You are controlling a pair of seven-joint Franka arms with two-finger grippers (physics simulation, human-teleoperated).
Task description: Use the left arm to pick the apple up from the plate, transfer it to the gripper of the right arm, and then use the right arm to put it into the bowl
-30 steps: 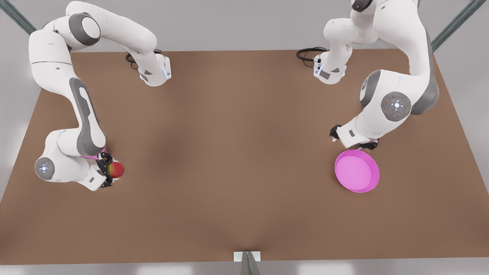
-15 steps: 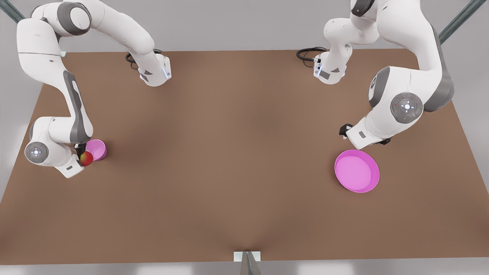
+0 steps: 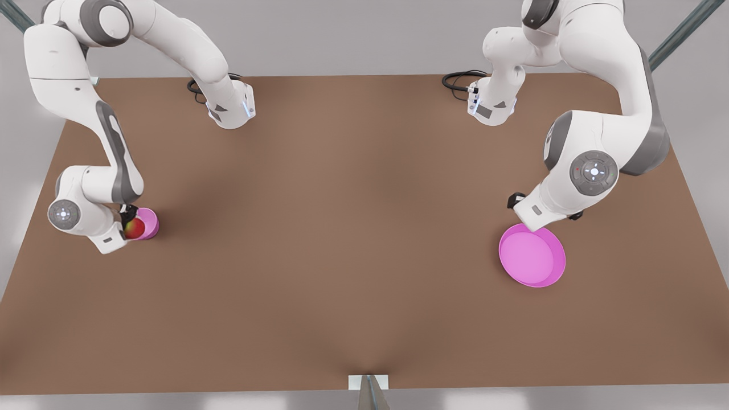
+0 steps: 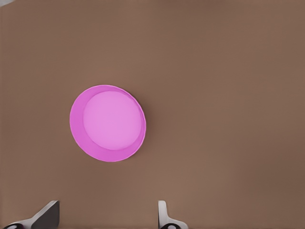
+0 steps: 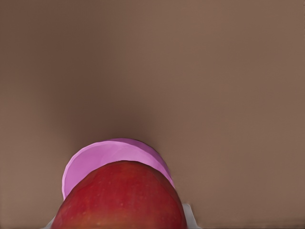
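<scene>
right hand (image 3: 130, 226) clamped on apple (image 3: 134, 228), over bowl (image 3: 149, 223); left hand (image 4: 107, 217) spread, empty, above plate (image 4: 78, 133).

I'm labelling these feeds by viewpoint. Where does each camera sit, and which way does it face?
Front view: high above the table, looking down; both arms, the plate and the bowl show.
Left wrist view: on the left arm, above the plate; left hand open, fingertips showing.
Right wrist view: on the right arm; the right hand holds the apple over the bowl.
Shared: front and right wrist views both show the apple.
</scene>
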